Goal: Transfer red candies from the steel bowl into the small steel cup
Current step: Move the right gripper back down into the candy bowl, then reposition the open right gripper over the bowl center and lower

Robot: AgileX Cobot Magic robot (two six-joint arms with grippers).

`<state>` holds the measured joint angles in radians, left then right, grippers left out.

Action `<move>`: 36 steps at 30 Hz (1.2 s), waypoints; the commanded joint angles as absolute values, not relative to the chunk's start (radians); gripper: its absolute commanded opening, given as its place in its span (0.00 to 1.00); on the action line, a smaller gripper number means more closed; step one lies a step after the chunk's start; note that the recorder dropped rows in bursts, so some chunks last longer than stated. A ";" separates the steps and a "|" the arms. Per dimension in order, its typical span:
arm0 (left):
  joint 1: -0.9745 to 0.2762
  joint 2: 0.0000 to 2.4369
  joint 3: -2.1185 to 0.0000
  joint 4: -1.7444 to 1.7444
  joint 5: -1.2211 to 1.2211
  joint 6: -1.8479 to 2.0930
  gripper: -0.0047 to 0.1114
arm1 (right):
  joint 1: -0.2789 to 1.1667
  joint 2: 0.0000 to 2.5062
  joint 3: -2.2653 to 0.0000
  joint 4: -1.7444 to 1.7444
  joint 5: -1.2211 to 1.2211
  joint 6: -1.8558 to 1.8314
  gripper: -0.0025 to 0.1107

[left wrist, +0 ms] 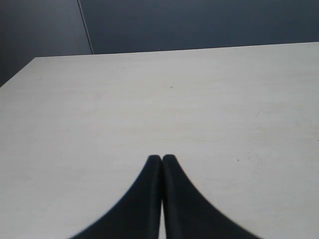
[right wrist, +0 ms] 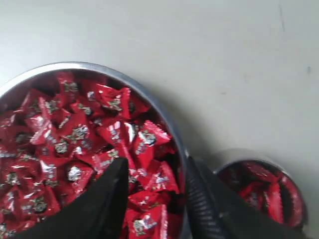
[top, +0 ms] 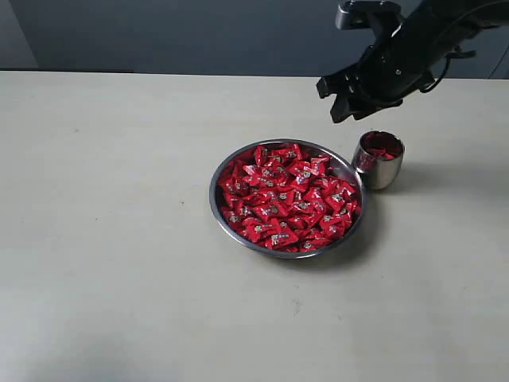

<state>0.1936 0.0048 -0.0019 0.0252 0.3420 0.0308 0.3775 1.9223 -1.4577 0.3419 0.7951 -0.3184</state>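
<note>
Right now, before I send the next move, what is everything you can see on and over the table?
steel bowl: one, shiny silver, middle of the table
small steel cup: one, shiny silver, close beside the bowl's right rim in the exterior view
red candies: many, red, heaped in the bowl; a few more in the cup
table: one, pale beige, under everything
left pincer: one, black, shut and empty, over bare table
right pincer: one, black, open and empty, raised near the cup
</note>
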 commanded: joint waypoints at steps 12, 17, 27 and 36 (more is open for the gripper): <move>0.187 0.000 0.000 0.027 0.334 0.029 0.04 | 0.454 2.015 -1.462 0.311 0.788 -0.166 0.36; 0.187 0.000 0.000 0.027 0.334 0.029 0.04 | 0.456 2.057 -1.462 0.311 0.784 -0.107 0.36; 0.187 0.000 0.000 0.027 0.334 0.029 0.04 | 0.461 2.086 -1.462 0.326 0.768 -0.075 0.36; 0.187 0.000 0.000 0.027 0.334 0.029 0.04 | 0.500 2.086 -1.462 0.282 0.735 -0.075 0.36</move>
<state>0.1936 0.0048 -0.0019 0.0252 0.3420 0.0308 0.4914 2.0892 -1.4577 0.3109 0.7586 -0.0759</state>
